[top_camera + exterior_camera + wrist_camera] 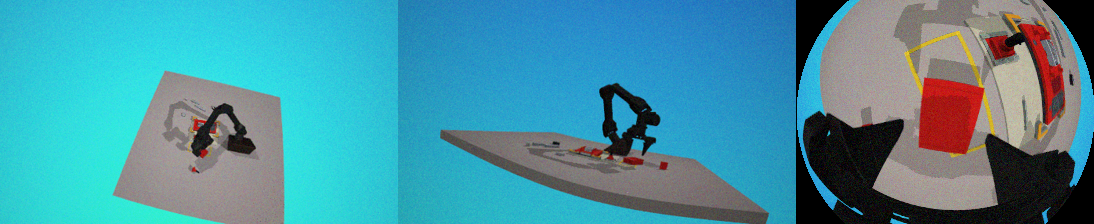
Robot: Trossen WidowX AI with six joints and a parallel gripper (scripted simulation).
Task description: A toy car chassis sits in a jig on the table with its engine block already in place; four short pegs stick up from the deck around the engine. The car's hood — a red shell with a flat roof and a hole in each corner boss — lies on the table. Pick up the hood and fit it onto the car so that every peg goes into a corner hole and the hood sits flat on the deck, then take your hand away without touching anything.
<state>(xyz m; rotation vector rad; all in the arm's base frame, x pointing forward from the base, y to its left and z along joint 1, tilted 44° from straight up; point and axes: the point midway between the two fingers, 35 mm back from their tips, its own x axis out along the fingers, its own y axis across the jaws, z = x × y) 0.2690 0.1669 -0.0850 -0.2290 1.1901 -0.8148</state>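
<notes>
The red hood (204,153) (633,160) (948,115) lies roof up on the table, partly across a yellow outline (912,71). Its corner holes cannot be made out. My gripper (945,131) is open and empty above the hood, pointing down, with one fingertip to each side of it in the wrist view. The red chassis (197,125) (1041,60) sits in its jig with yellow corner marks, at the right of the wrist view. The grey engine block (1052,50) is on its deck. The pegs are too small to tell.
A cream plate (1006,95) lies between hood and chassis, bearing a small red part with a black knob (1015,40). A separate red piece (193,169) (663,165) stands beyond the hood. Small grey parts (544,145) lie past the chassis. The arm's dark base (240,145) stands beside.
</notes>
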